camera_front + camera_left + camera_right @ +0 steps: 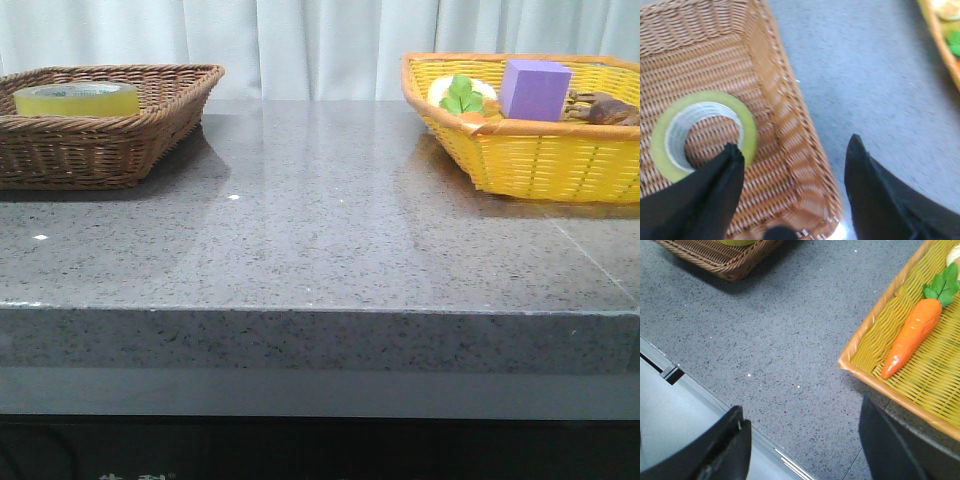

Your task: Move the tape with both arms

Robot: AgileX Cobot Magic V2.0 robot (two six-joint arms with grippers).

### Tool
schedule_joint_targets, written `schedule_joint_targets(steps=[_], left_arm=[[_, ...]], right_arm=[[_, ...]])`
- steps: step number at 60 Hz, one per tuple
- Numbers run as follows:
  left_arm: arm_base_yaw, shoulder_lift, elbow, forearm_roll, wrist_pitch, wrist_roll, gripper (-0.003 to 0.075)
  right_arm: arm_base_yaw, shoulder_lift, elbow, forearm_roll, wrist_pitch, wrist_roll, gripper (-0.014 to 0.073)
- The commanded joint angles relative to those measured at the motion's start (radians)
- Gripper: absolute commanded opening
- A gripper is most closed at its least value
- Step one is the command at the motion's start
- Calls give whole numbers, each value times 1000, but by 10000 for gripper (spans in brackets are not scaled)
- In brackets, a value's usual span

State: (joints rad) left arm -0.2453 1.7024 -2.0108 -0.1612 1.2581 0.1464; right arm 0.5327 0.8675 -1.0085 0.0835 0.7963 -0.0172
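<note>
The yellow tape lies flat in the brown wicker basket at the table's far left. In the left wrist view the tape shows as a ring on the basket floor. My left gripper is open above the basket's near corner, one finger over the tape's edge, the other over the table. My right gripper is open and empty above the table's front edge, beside the yellow basket. Neither gripper shows in the front view.
A yellow wicker basket at the far right holds a purple foam block, a toy carrot with green leaves and a brown object. The grey speckled table lies between the baskets. A white curtain hangs behind.
</note>
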Motion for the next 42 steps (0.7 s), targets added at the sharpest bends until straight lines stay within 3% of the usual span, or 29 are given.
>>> schedule_joint_targets(steps=[1,22,42], left_arm=[[-33,-117,54,-26,2,-11,440],[-165,-403,481,-8,-50,-8,440],[-189,-723,859,50,-332,-8,440]], right_arm=[[-6,-3,-24,6,-62,-6,489],[-6,-3,-24,7,-57,-6,489],[-6,-3,-24,7,-26,1,489]])
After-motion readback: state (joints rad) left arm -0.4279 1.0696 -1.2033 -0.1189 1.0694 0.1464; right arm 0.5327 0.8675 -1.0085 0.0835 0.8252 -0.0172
